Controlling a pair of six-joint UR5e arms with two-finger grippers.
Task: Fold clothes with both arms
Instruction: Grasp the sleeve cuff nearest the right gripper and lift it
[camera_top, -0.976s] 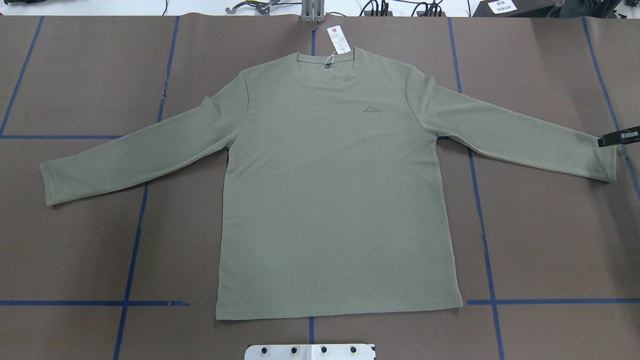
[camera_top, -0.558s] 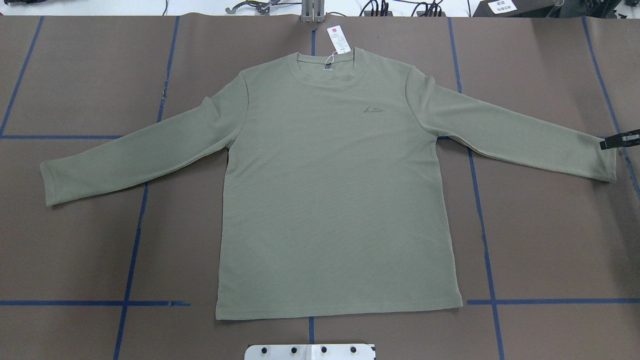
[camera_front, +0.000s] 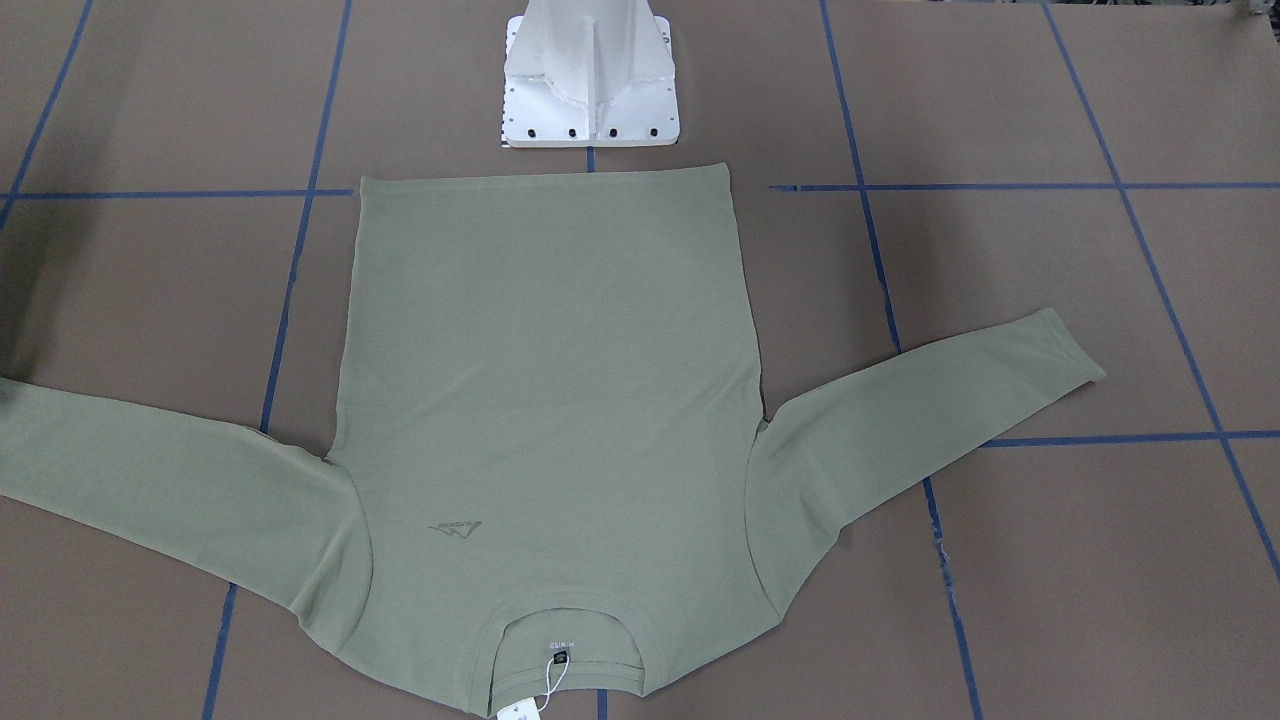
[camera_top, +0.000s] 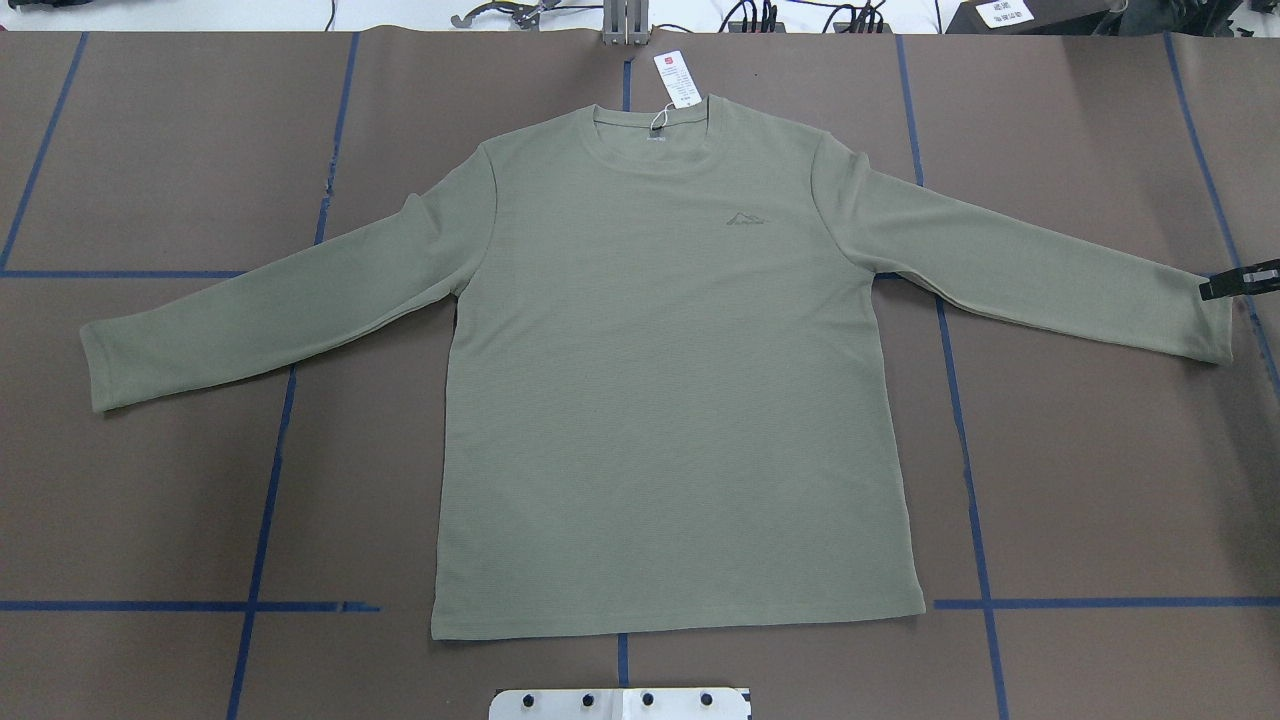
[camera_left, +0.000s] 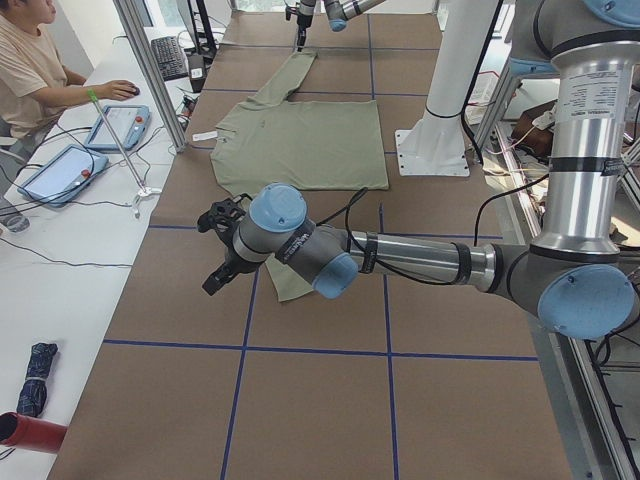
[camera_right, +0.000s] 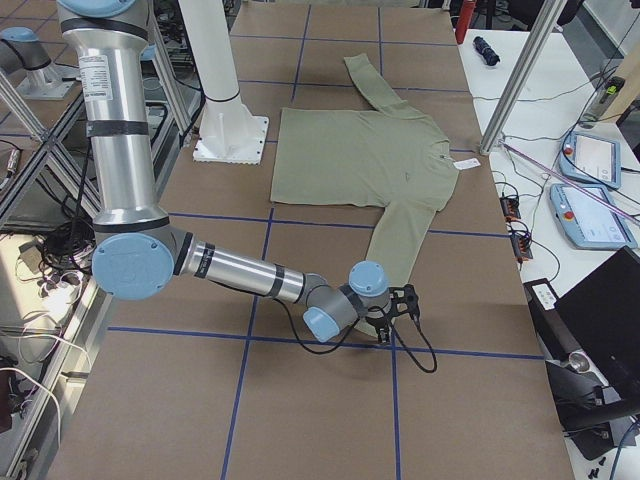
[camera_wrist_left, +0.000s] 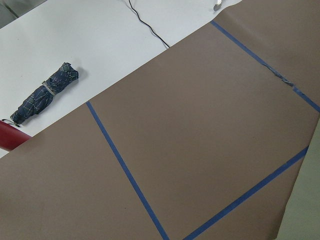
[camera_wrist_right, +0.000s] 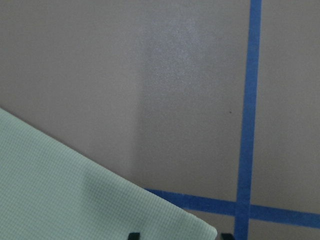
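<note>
The shirt (camera_top: 660, 380) lies flat and face up mid-table (camera_top: 180, 160), with its hem near the base (camera_top: 620, 703) and its collar far. The sleeves are spread left and right, likely so each arm can take a cuff for the first fold. The right gripper (camera_top: 1238, 279) sits low at the right cuff (camera_top: 1205, 325). Its fingers are apart and, in the wrist view, straddle the cuff corner without clamping it. The left gripper (camera_left: 218, 255) hangs over bare table near the left cuff (camera_top: 100, 370); its fingers are apart. Compared with a second ago, the right gripper has tilted slightly and the shirt has not shifted.
</note>
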